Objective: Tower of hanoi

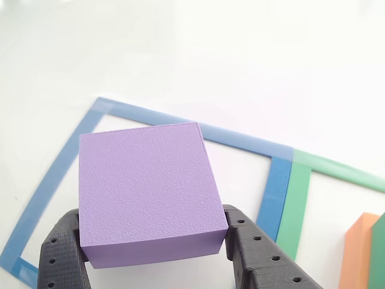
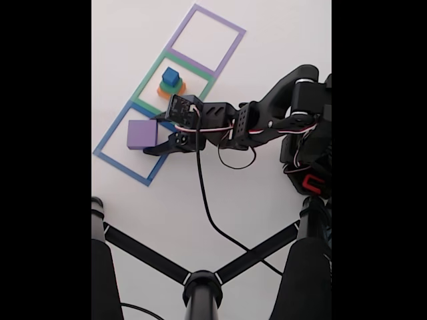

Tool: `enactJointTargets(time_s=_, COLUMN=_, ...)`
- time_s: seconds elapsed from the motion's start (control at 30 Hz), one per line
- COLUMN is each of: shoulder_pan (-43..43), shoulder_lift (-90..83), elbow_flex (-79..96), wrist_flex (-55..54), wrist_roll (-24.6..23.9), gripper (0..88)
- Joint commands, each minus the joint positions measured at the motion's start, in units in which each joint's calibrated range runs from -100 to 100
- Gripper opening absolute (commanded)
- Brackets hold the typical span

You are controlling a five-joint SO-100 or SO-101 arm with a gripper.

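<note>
The purple block [image 1: 147, 192] sits between my gripper's [image 1: 151, 233] two black fingers, which press its left and right sides; the gripper is shut on it. The fixed view shows the purple block [image 2: 141, 134] inside the blue tape square [image 2: 107, 138], with the gripper [image 2: 155, 135] reaching it from the right. I cannot tell whether it rests on the table. In the green tape square [image 2: 148, 79] stand the orange block [image 2: 163, 92], the green block [image 2: 177, 87] and the blue cube [image 2: 171, 76], stacked in that order. The orange [image 1: 358, 253] and green [image 1: 379, 253] edges show at the other view's right.
A purple tape square [image 2: 212, 20] lies beyond the green one. The arm's base [image 2: 310, 153] stands at the right, and its cable [image 2: 203, 200] runs down the white table. Black stand legs [image 2: 200, 287] cross the bottom of the fixed view.
</note>
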Motion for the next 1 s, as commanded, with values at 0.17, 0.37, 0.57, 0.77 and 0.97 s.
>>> enactJointTargets(time_s=0.17, shoulder_pan=-1.02, shoulder_lift=5.81, elbow_flex=-4.33, wrist_flex=-7.25, wrist_roll=0.39, gripper=15.7)
enactJointTargets(time_s=0.37, shoulder_pan=-0.56, shoulder_lift=8.21, elbow_flex=-4.14, wrist_flex=-9.75, wrist_roll=0.39, gripper=19.6)
enactJointTargets(time_s=0.57, shoulder_pan=-0.25, shoulder_lift=9.09, elbow_flex=-4.14, wrist_flex=-10.4, wrist_roll=0.39, gripper=23.4)
enactJointTargets(time_s=0.77, shoulder_pan=0.05, shoulder_lift=9.65, elbow_flex=-4.05, wrist_flex=-11.21, wrist_roll=0.39, gripper=26.3)
enactJointTargets(time_s=0.97, shoulder_pan=0.36, shoulder_lift=9.33, elbow_flex=-3.87, wrist_flex=-11.62, wrist_roll=0.39, gripper=28.9)
